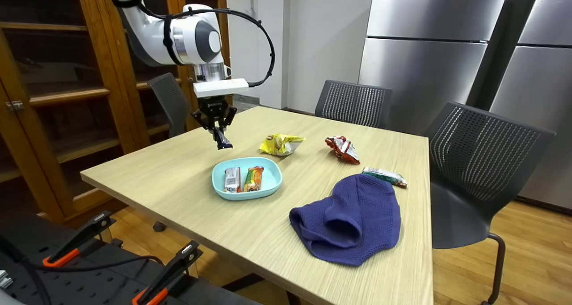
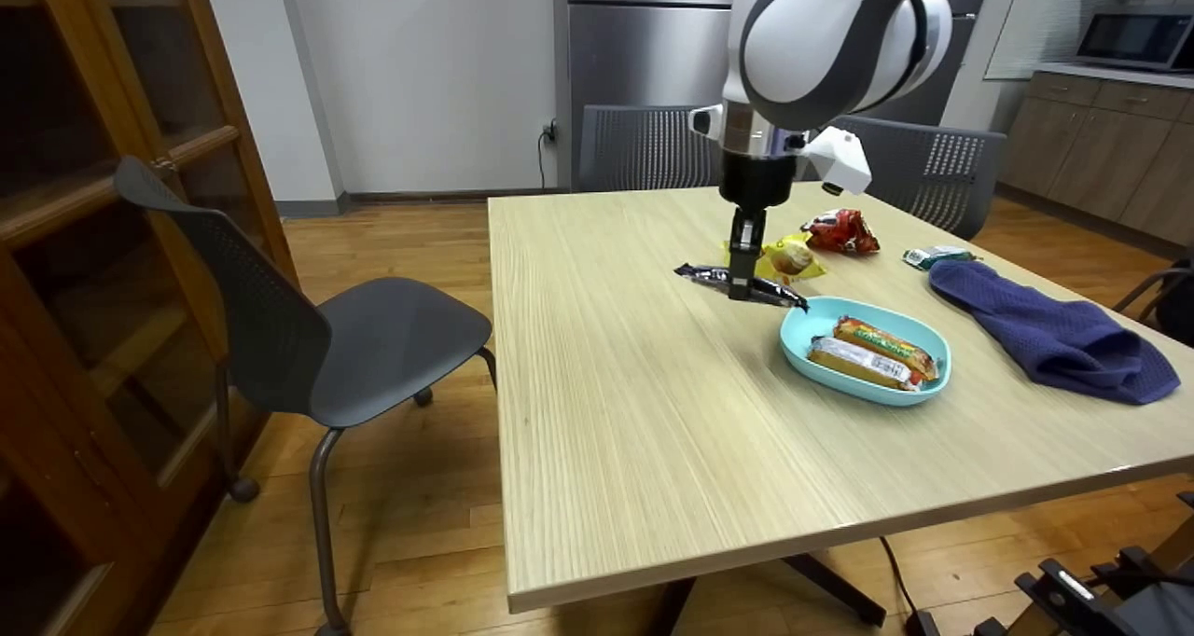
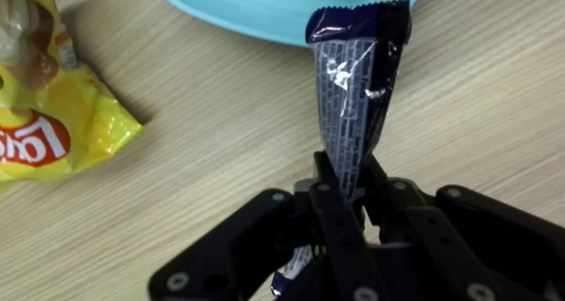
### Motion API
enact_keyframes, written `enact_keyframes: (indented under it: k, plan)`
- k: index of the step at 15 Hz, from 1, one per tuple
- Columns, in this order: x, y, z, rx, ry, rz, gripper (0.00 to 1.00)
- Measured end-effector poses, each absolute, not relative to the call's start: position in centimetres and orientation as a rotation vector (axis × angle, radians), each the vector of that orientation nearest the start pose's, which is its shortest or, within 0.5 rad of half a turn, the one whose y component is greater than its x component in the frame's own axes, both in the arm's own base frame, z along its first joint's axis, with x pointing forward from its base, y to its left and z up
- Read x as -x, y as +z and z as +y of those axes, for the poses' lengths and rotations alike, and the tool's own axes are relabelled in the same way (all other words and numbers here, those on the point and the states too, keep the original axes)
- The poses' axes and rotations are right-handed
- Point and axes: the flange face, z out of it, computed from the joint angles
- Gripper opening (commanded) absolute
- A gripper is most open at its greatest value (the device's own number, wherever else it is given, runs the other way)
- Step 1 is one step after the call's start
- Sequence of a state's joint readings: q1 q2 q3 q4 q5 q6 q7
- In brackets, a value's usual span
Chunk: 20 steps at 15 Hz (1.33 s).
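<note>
My gripper (image 3: 345, 171) is shut on a dark purple wrapped bar (image 3: 342, 80), pinching it near its middle. One end of the bar sticks out past the fingers, and the other end shows below them. In both exterior views the gripper (image 1: 217, 128) hangs above the wooden table with the bar (image 2: 779, 292) tilted in it. Close beside it lies a light blue tray (image 2: 793, 349) holding two wrapped bars, one silver-white (image 1: 232, 180) and one orange-green (image 1: 254, 179). In the wrist view the bar's far end overlaps the tray's rim (image 3: 247, 27). A yellow chip bag (image 3: 97, 129) lies to the left there.
Further along the table (image 1: 250, 233) are a red crinkled bag (image 1: 343, 149), a green-and-white packet (image 1: 385, 177) and a rumpled purple cloth (image 1: 366, 211). Dark chairs (image 1: 353, 103) stand around the table edges. A wooden glass cabinet (image 2: 93, 338) and steel refrigerators (image 1: 429, 72) stand behind.
</note>
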<state>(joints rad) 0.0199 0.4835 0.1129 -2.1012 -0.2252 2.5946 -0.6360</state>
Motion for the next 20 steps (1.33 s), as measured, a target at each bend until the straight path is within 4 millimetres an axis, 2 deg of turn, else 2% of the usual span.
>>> enact_keyframes:
  k: [6,11,16,20]
  plan:
    - [-53.5,18.4,0.8,2.89,0.014,-1.416,0.05]
    - [-50.9,18.1,-4.1,2.924,-0.052,-1.381,0.05]
    - [-49.7,18.0,-7.5,2.964,-0.122,-1.342,0.05]
    - [-49.3,17.9,-8.6,2.981,-0.142,-1.313,0.05]
